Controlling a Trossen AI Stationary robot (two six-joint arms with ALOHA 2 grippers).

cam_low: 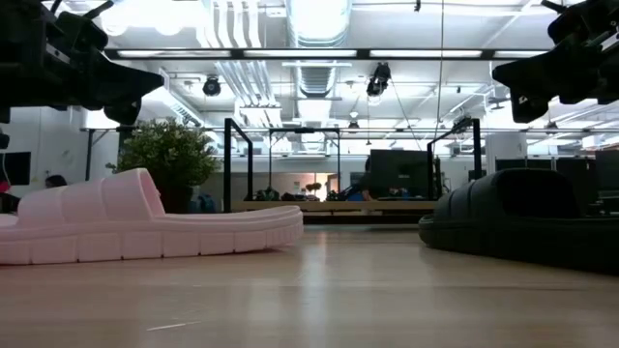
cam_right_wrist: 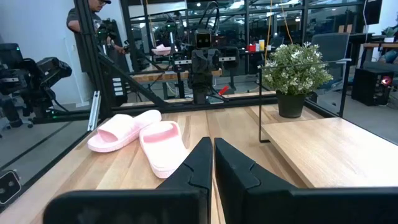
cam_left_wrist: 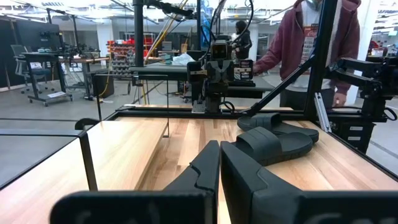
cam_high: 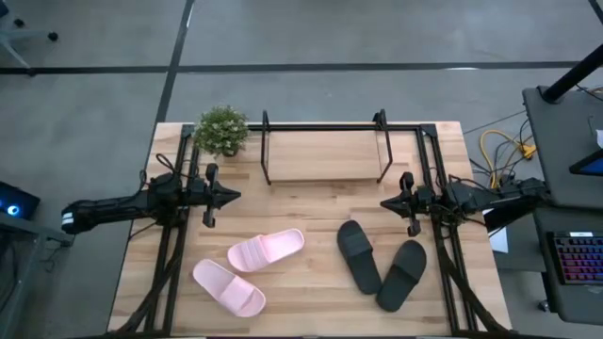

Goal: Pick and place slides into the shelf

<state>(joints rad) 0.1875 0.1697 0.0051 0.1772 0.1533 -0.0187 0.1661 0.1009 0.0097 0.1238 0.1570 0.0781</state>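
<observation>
Pink slides (cam_high: 249, 266) foreground – black pair (cam_high: 382, 263) (shelf (cam_high: 325, 155) bare).

The shelf (cam_high: 325, 155), thin black tubing around a light wooden board, stands bare at the table's 12 o'clock edge. The pale pink slides (cam_high: 247, 269) lie strap-up at about 7 o'clock, splayed apart. The black slides (cam_high: 381, 265) lie at about 5 o'clock, heels converging, near but apart.

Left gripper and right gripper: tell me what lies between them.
In the high view, only bare tabletop separates the left gripper from the right gripper; the shelf and the slides flank that stretch.
</observation>
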